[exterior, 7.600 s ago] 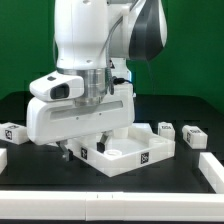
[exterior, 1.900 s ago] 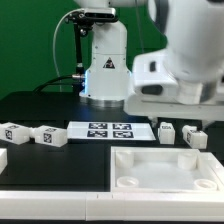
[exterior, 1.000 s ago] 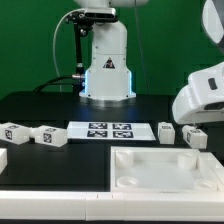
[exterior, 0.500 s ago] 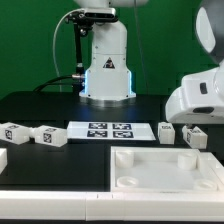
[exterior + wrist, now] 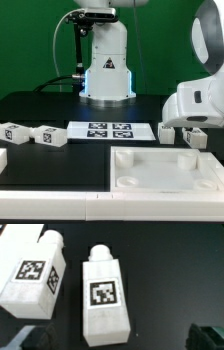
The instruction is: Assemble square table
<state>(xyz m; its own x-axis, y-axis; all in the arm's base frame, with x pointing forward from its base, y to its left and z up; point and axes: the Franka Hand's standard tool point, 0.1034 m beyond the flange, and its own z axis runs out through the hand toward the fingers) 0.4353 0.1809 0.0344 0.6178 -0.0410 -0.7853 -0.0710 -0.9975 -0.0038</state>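
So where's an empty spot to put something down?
Bare black table in front of the marker board, beside the square top. Also behind the marker board. Crowded at the exterior view's right: open gripper over two legs.

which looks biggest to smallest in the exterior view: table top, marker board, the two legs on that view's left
1. table top, largest, though it is also nearest the camera
2. marker board
3. far-left leg and leg beside it: they look alike, not ranked

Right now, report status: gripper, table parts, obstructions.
Gripper open, hovering over two legs at the exterior view's right. One leg centred under the fingers, ungripped. Table top: no legs fitted. Nothing blocking.
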